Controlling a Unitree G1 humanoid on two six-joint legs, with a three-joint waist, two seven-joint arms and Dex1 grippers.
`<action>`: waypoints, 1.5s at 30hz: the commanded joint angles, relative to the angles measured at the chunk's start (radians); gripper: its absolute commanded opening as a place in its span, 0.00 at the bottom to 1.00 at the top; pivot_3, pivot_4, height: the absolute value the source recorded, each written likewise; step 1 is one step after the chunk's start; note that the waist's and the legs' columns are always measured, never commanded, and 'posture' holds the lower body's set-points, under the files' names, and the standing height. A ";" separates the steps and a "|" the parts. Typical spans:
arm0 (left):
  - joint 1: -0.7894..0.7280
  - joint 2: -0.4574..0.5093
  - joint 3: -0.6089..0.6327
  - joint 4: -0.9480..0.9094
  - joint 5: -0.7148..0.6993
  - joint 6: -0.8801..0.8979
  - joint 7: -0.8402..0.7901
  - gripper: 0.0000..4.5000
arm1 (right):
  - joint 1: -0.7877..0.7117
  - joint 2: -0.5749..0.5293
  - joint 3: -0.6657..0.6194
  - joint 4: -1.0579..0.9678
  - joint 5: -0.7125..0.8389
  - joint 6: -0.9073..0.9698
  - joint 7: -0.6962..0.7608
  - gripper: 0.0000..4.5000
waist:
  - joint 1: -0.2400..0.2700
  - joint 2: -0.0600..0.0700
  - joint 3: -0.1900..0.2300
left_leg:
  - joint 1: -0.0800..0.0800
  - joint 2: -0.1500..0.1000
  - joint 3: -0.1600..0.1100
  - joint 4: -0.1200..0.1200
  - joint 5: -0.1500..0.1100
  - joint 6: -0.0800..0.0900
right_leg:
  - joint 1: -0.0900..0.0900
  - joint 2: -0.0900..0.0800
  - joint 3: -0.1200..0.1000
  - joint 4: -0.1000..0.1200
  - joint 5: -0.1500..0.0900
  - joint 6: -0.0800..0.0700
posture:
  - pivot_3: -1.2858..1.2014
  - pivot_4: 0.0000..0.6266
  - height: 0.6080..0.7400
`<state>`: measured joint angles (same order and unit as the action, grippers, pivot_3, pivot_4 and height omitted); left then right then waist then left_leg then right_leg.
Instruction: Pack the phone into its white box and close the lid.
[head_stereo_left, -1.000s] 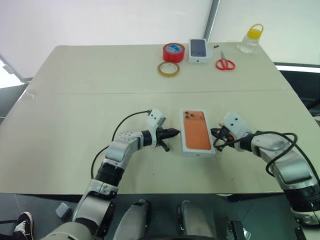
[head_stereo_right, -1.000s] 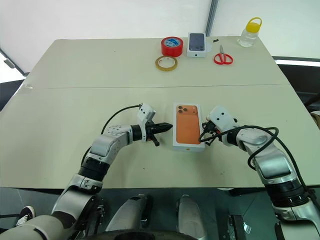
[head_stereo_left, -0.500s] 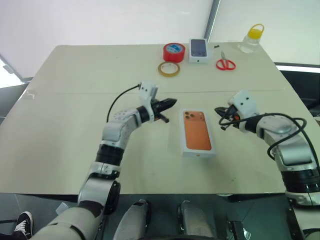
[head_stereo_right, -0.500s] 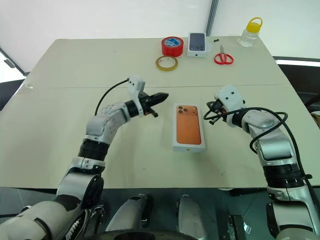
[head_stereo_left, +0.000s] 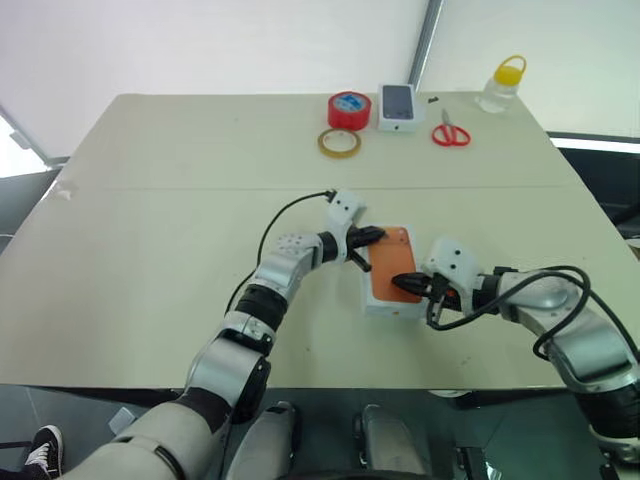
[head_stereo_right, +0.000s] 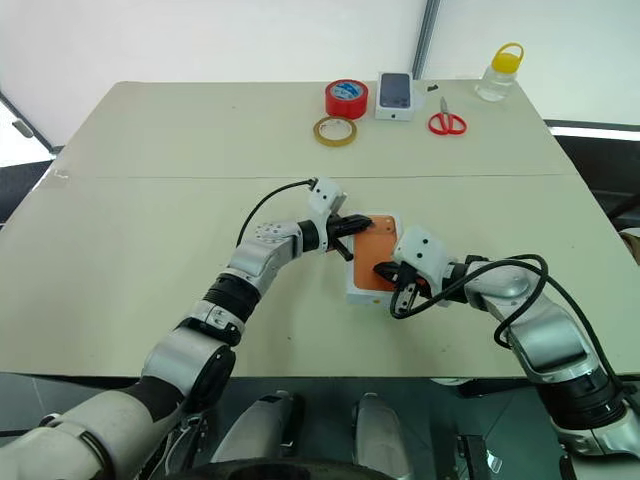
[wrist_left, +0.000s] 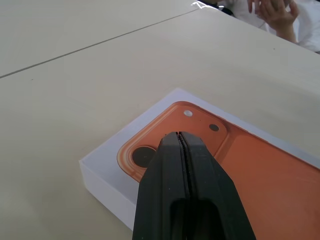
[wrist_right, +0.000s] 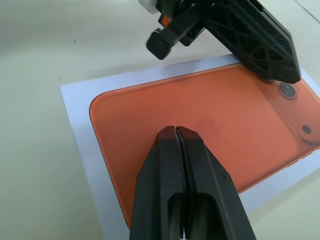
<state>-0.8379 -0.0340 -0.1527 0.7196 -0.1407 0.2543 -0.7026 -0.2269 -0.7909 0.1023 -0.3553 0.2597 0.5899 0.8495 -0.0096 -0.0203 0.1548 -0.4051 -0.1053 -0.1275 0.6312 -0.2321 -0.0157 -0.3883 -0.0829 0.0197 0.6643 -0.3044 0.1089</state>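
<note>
The lid (head_stereo_left: 393, 262), white with an orange phone printed on its outer face, lies flat on the table in front of me. It covers the white box, and the phone is hidden. My left gripper (head_stereo_left: 375, 235) is shut, its tip over the far end of the lid at the printed camera block (wrist_left: 150, 156). From the other side my right gripper (head_stereo_left: 400, 283) is shut too, its tip over the near part of the orange print (wrist_right: 200, 105). Neither gripper holds anything.
Along the table's far edge are a red tape roll (head_stereo_left: 348, 108), a tan tape ring (head_stereo_left: 339, 142), a small white box with a dark phone picture (head_stereo_left: 398, 105), red scissors (head_stereo_left: 450, 133) and a yellow-capped bottle (head_stereo_left: 500, 84). A person's hand (wrist_left: 272, 12) is beyond the table.
Both grippers were beside the lid a second ago, lifted and spread apart, and have now come in over its top, the left at the far end, the right at the near end.
</note>
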 joint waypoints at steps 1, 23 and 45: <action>0.034 0.022 -0.013 -0.008 0.023 0.025 -0.004 0.00 | -0.014 0.011 -0.006 0.010 0.025 0.055 0.003 0.01 | -0.002 0.000 0.000 | 0.000 0.000 0.000 0.000 0.000 0.000 | 0.000 0.000 0.000 0.000 0.000 0.000 | 0.52 0.24 1.00; 0.010 0.032 0.154 -0.035 -0.075 0.111 0.148 0.00 | -0.256 0.138 -0.040 0.413 -0.156 -0.074 -0.270 0.01 | -0.001 0.001 0.001 | -0.005 -0.001 0.000 0.000 0.004 -0.006 | -0.006 -0.001 0.001 0.002 0.000 0.000 | 0.52 0.24 1.00; 0.032 -0.025 0.077 -0.092 -0.039 0.109 0.085 0.00 | -0.227 0.182 -0.062 0.339 -0.128 -0.042 -0.202 0.01 | -0.003 0.001 0.001 | -0.005 -0.001 0.000 0.000 0.004 -0.006 | -0.007 0.000 0.002 0.003 0.000 0.000 | 0.52 0.24 1.00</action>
<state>-0.7968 -0.0380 -0.0385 0.6829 -0.1824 0.3667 -0.5885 -0.4501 -0.6093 0.0448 0.0429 0.1160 0.5590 0.6261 -0.0123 -0.0197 0.1560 -0.4098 -0.1064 -0.1272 0.6310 -0.2286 -0.0214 -0.3954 -0.0833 0.0213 0.6669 -0.3041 0.1085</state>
